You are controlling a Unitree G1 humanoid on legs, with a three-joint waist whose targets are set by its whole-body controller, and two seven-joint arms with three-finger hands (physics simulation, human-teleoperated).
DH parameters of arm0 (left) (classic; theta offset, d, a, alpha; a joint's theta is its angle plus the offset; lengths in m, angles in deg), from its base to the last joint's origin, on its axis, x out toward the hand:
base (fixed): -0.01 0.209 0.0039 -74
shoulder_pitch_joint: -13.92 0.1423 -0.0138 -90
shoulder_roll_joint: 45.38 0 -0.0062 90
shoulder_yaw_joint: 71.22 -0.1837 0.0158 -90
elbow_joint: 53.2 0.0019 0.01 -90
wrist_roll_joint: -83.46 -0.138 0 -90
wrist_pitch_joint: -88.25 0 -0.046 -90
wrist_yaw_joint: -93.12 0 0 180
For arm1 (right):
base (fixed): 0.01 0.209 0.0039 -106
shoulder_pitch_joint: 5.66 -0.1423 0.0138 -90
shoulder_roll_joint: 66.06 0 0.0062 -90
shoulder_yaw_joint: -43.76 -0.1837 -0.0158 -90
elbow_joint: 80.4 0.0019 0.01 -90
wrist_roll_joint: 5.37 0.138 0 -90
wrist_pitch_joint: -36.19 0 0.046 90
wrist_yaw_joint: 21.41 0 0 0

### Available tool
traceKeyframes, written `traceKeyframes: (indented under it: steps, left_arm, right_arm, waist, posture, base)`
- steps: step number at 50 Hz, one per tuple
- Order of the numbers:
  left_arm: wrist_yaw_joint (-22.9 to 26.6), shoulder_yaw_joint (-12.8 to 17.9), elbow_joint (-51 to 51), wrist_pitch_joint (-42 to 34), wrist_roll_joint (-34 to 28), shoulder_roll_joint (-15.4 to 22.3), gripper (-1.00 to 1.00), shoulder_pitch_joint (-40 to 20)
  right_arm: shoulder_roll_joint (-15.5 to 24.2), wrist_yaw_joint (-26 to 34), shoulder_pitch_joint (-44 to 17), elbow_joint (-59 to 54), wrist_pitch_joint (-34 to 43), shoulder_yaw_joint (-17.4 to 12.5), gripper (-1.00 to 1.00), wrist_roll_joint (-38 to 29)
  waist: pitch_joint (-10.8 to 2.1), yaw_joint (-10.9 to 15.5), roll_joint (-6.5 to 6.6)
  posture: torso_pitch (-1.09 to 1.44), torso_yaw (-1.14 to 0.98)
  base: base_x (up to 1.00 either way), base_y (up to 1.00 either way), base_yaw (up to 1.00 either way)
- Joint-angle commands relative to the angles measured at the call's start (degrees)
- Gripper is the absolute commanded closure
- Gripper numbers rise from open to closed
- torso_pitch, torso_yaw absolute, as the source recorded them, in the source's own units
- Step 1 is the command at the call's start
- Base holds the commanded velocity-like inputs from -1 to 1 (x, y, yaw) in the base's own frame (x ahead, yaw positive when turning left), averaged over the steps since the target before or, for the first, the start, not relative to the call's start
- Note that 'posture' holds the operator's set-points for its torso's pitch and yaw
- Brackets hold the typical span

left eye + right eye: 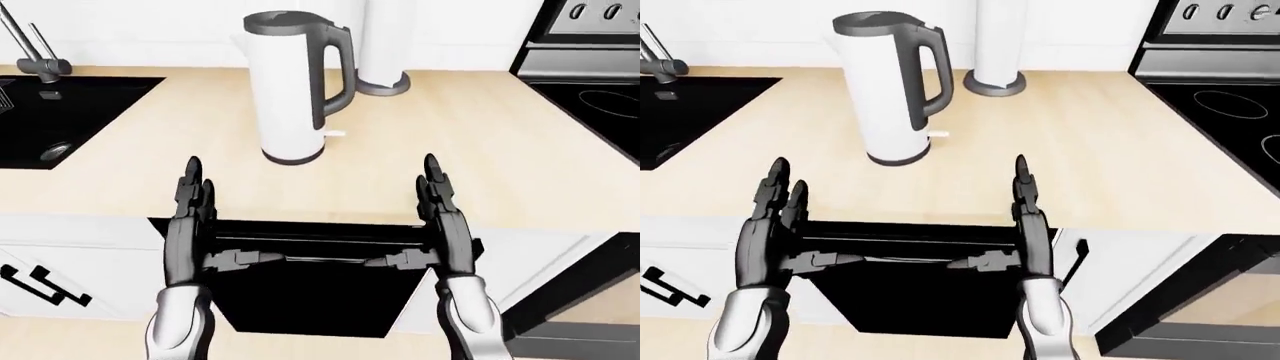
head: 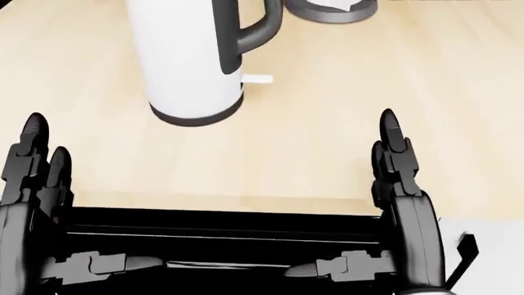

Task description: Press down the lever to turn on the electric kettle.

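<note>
Zero progress on the actual press so far – lever (image 2: 258,78) sticking out level at the foot of the kettle (image 1: 290,90), just under the handle, looking untouched. Kettle standing upright on the pale wood surface (image 1: 480,150), up around 11 o'clock in the left-eye view, handle turned toward 3 o'clock. Still left: the reach, the touch, the push down. Basically the whole job, judging from these views.

Left hand (image 1: 190,196) and right hand (image 1: 436,196) both spread open, fingers straight and pointing up toward 12 o'clock, gripping nothing. Hanging low over the near edge of the surface, well short of the kettle. Right one looking like the better candidate, sitting at roughly 5 o'clock from the lever with a bare stretch of wood between.

Room-wise, pretty generous. Sink (image 1: 60,124) off at 9 o'clock with its faucet (image 1: 30,49), well apart from the kettle. Stove (image 1: 1230,105) way over at 3 o'clock. Only close neighbour a white cylinder on a grey base (image 1: 382,45) at 1 o'clock from the kettle, beside the handle – worth minding on a reach coming in from the right. Dark appliance front (image 1: 310,285) below the surface edge, right under both hands, so not much slack for dropping the wrists.
</note>
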Motion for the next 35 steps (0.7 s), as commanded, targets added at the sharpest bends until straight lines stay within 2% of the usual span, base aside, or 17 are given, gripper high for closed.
traceKeyframes:
  steps: [1, 3, 4, 5, 8, 13, 15, 17, 18, 20, 22, 25, 27, 28, 29, 32, 35]
  left_arm:
    - [0.18, -0.27, -1.85, 1.52, 0.14, 0.01, -1.00, -0.85]
    - [0.17, -0.26, -1.85, 1.54, 0.14, -0.01, -1.00, -0.85]
    - [0.17, -0.26, -1.84, 1.57, 0.14, -0.01, -1.00, -0.85]
    - [0.17, -0.26, -1.84, 1.57, 0.15, -0.02, -1.00, -0.85]
    - [0.15, -0.54, -1.85, 1.71, -0.02, -0.09, -1.00, -0.73]
    - [0.17, -0.52, -2.11, 1.64, 0.00, -0.10, -1.00, -0.60]
    - [0.20, -0.41, -2.47, 1.47, 0.06, -0.09, -1.00, -0.45]
    - [0.23, -0.34, -2.71, 1.33, 0.11, -0.08, -1.00, -0.40]
    - [0.28, -0.28, -2.37, 1.71, 0.14, -0.12, -1.00, -0.30]
    - [0.30, -0.23, -2.42, 1.66, 0.15, -0.11, -1.00, -0.27]
    - [0.33, -0.19, -2.49, 1.68, 0.17, -0.12, -1.00, -0.22]
    - [0.30, -0.32, -2.27, 1.84, 0.12, -0.19, -1.00, -0.17]
    - [0.30, -0.31, -2.54, 1.62, 0.15, -0.18, -1.00, -0.19]
    - [0.31, -0.27, -2.35, 1.74, 0.16, -0.17, -1.00, -0.21]
    - [0.31, -0.28, -2.15, 1.93, 0.15, -0.19, -1.00, -0.18]
    - [0.30, -0.31, -2.23, 1.86, 0.15, -0.18, -1.00, -0.20]
    - [0.28, -0.37, -2.34, 1.82, 0.12, -0.19, -1.00, -0.17]
  right_arm:
    - [0.23, -0.31, -0.78, 2.11, -1.48, -0.53, -1.00, -0.02]
    - [0.23, -0.30, -0.79, 2.10, -1.48, -0.52, -1.00, -0.01]
    - [0.23, -0.29, -0.79, 2.12, -1.45, -0.50, -1.00, -0.02]
    - [0.23, -0.29, -0.79, 2.14, -1.44, -0.51, -1.00, -0.01]
    - [0.25, -0.24, -0.77, 2.17, -1.46, -0.58, -1.00, 0.06]
    - [0.27, -0.18, -0.64, 2.54, -1.30, -0.61, -1.00, 0.10]
    - [0.28, -0.15, -0.56, 2.82, -1.16, -0.60, -1.00, 0.08]
    - [0.26, -0.17, -0.53, 2.90, -1.15, -0.57, -1.00, 0.04]
    - [0.24, -0.31, -0.51, 2.92, -1.10, -0.56, -1.00, -0.11]
    - [0.18, -0.34, -0.53, 2.86, -1.04, -0.58, -1.00, 0.02]
    - [0.14, -0.61, -0.61, 2.78, -0.74, -0.69, -1.00, 0.05]
    - [0.13, -0.72, -0.63, 2.84, -0.49, -0.44, -1.00, -0.13]
    - [0.17, -0.73, -0.72, 2.63, -0.48, -0.40, -1.00, -0.22]
    - [0.20, -0.67, -0.72, 2.64, -0.52, -0.41, -1.00, -0.19]
    - [0.22, -0.60, -0.71, 2.77, -0.50, -0.33, -1.00, -0.24]
    - [0.22, -0.55, -0.81, 2.69, -0.59, -0.27, -1.00, -0.28]
    - [0.23, -0.49, -0.82, 2.76, -0.65, -0.27, -1.00, -0.28]
  waist:
    - [-0.44, -0.08, 0.02]
    - [-0.76, 0.03, -2.25]
    - [-1.49, -0.09, -4.23]
    - [-1.21, -0.50, -2.99]
    - [-0.62, -1.14, -2.74]
    - [0.05, -1.18, -0.09]
    - [0.17, -1.43, 1.88]
    - [-1.03, -1.43, 5.67]
    - [-0.54, -0.52, 3.60]
    - [-0.10, -0.83, 3.79]
    - [-0.71, -0.86, 2.99]
    - [-0.47, -0.69, 0.90]
    - [-0.34, -0.19, -1.22]
    - [-1.61, -0.10, -2.83]
    - [-0.72, -0.68, -1.55]
    - [-0.87, -0.69, -0.83]
    - [-0.92, -0.55, 2.41]
  posture:
    - [0.00, 0.00]
    - [0.00, 0.00]
    - [0.00, 0.00]
    - [0.00, 0.00]
    - [0.00, 0.00]
    - [0.00, 0.00]
    - [0.00, 0.00]
    - [0.00, 0.00]
    - [0.00, 0.00]
    - [0.00, 0.00]
    - [0.00, 0.00]
    - [0.00, 0.00]
    - [0.00, 0.00]
    - [0.00, 0.00]
    - [0.00, 0.00]
    - [0.00, 0.00]
    - [0.00, 0.00]
  base:
    - [0.18, 0.00, 0.00]
    - [0.17, 0.00, 0.00]
    - [0.19, 0.00, 0.00]
    - [0.18, 0.00, 0.00]
    - [0.17, 0.00, 0.00]
    - [0.18, 0.00, 0.00]
    - [0.18, 0.00, 0.00]
    - [0.18, 0.00, 0.00]
    - [0.17, 0.00, 0.00]
    - [0.18, 0.00, 0.00]
    - [0.11, 0.00, 0.00]
    - [0.01, 0.00, 0.00]
    - [0.00, 0.00, 0.00]
    - [0.00, 0.00, 0.07]
    - [0.00, 0.00, 0.12]
    - [0.00, 0.00, 0.14]
    - [0.00, 0.00, 0.13]
